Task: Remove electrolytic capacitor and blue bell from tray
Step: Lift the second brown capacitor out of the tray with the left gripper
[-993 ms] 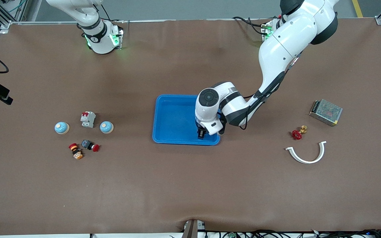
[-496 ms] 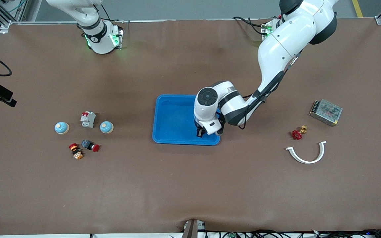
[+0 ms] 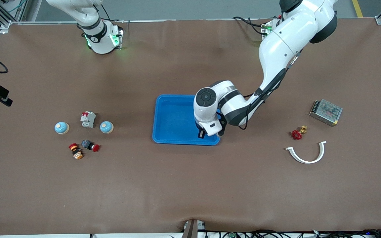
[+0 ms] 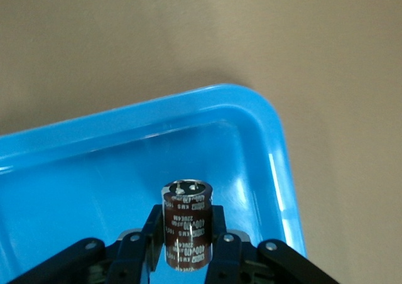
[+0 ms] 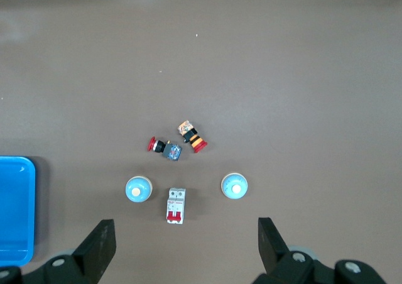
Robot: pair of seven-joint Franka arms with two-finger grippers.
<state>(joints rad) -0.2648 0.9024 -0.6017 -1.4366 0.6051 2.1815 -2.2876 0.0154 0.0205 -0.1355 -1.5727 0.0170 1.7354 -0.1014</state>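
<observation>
The left claw (image 4: 186,249) is clamped on a dark brown capacitor (image 4: 186,224), which is held on its side between the two fingers over the blue tray (image 3: 170,119), at the tray's corner nearer the front camera and toward the left arm's end of the surface (image 3: 190,185). In the front view the left claw (image 3: 202,133) is seen low over that same corner.

The right claw (image 5: 185,246) is spread wide and nothing is held in it; it is kept high above the right arm's end of the surface, where the arm waits.

Below it two blue bells (image 3: 106,127) (image 3: 61,128) are seen, with a white circuit breaker (image 3: 88,119) between them. Nearer the front camera lie a red push button (image 3: 90,145) and an orange-banded switch (image 3: 75,151), just beside each other.

Toward the left arm's end of the surface are found a metal power supply (image 3: 326,112), a red valve handle (image 3: 297,134) with a brass fitting (image 3: 304,129) touching it, and a white curved clamp (image 3: 307,154).
</observation>
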